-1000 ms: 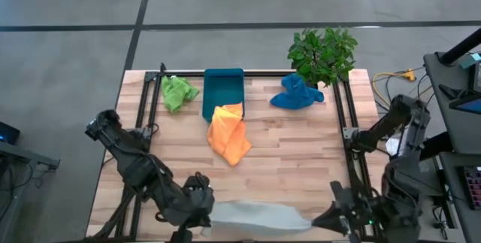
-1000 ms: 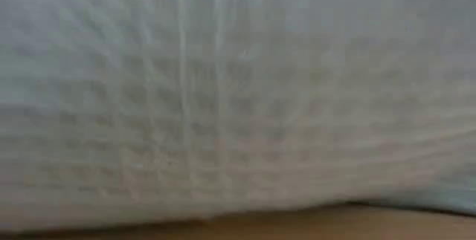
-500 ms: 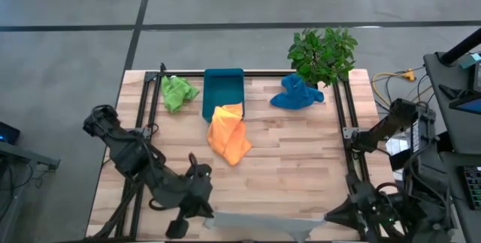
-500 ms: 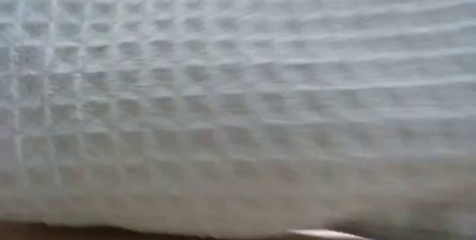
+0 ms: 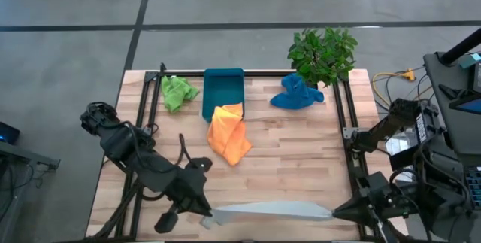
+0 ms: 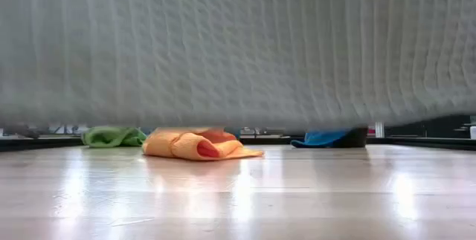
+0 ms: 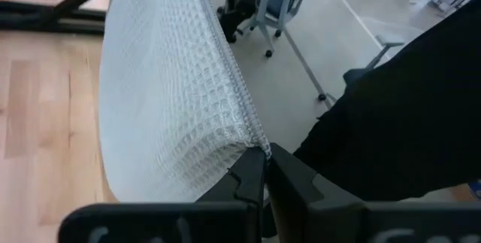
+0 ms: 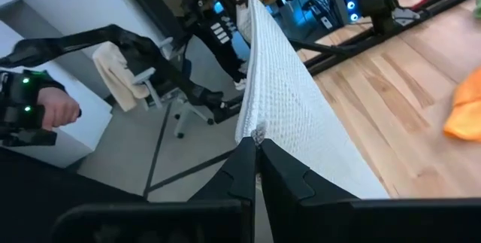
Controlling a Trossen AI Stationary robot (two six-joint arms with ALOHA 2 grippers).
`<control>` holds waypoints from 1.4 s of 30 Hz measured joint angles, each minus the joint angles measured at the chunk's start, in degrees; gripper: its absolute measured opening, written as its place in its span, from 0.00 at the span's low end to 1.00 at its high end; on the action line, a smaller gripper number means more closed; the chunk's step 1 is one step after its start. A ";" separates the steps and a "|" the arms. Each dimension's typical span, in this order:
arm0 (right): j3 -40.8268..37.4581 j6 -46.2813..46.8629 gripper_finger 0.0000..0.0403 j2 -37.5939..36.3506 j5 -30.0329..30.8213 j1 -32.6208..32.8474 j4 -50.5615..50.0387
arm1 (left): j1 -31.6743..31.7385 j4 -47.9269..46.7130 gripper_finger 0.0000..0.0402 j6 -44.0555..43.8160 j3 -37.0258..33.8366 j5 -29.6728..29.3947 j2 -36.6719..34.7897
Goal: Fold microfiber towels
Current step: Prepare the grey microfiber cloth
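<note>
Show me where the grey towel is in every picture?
High view: the grey towel stretches along the near table edge between the left claw and right claw.
Low view: it hangs across the whole top.
Left wrist view: it rises from that claw's tips.
Right wrist view: it runs away from that claw.
Shared landmark: the orange towel.

A butcher-block wooden table (image 5: 293, 160) stands on a grey concrete floor (image 5: 68, 40). At its far edge, near the middle, lies a teal rectangular tray (image 5: 223, 86). A leafy green potted plant (image 5: 322, 53) sits at the far right corner. Black metal frame rails (image 5: 143, 104) run along the table's left and right sides. Beyond the right edge, yellow cables (image 5: 394, 75) trail across the floor beside a dark equipment stand (image 5: 451, 77). In the left wrist view, a wheeled office chair (image 7: 274, 6) stands on the floor.
</note>
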 joint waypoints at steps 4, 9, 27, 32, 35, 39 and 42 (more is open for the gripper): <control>1.53 -1.12 0.02 0.00 0.15 -0.02 0.01 | -0.05 0.10 0.00 0.07 1.13 0.08 -0.11; 1.96 -0.52 0.02 0.00 -1.50 0.00 0.05 | -0.05 0.11 0.00 -0.28 0.77 0.46 -0.10; 0.79 11.30 0.02 3.75 -6.62 0.02 -7.44 | 0.10 -1.43 0.00 -3.03 0.38 3.70 3.23; 0.79 18.17 0.02 4.58 -6.43 -0.02 -16.02 | 1.20 -7.91 0.00 -2.85 -0.95 1.20 3.33; 0.79 21.71 0.02 5.06 -6.67 -0.06 -20.98 | 2.03 -11.72 0.00 -2.80 -1.33 -1.42 3.48; 0.77 25.32 0.02 5.40 -7.15 -0.54 -26.31 | 3.03 -12.92 0.00 -0.80 -3.47 -2.55 3.53; 0.64 26.73 0.02 5.67 -7.48 -1.10 -29.07 | 3.79 -13.26 0.00 0.79 -5.71 -4.09 3.54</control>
